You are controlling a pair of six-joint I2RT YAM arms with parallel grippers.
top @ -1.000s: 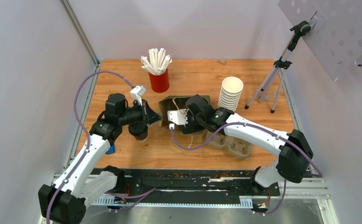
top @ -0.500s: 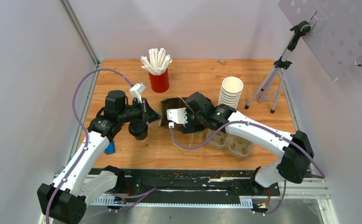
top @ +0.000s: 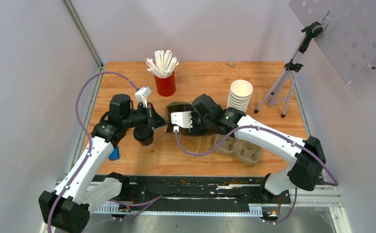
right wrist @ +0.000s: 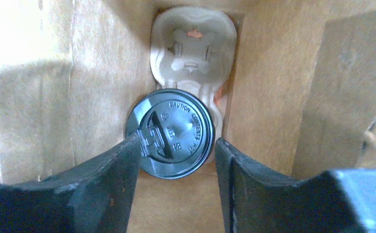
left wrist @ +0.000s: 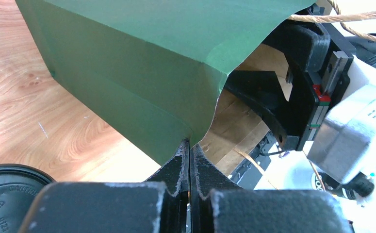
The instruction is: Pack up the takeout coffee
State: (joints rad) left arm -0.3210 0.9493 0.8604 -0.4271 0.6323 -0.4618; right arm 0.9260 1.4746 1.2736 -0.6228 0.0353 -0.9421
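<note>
Your left gripper (left wrist: 189, 143) pinches the green bag (left wrist: 127, 63) rim to hold its mouth open, while your right gripper (right wrist: 177, 141), jaws spread, straddles the takeout coffee (right wrist: 169, 127) inside.

Work surface: a wooden table top (top: 200, 73) with orange-brown grain, evenly lit. Enclosure: plain pale grey walls at the left (top: 30, 97) and the back (top: 190, 29), joined at a slanting aluminium post (top: 81, 31). A white perforated panel (top: 351, 34) hangs upper right. A small tripod (top: 284, 85) stands at the table's far right. A black strip (top: 195, 187) runs along the near edge.
</note>
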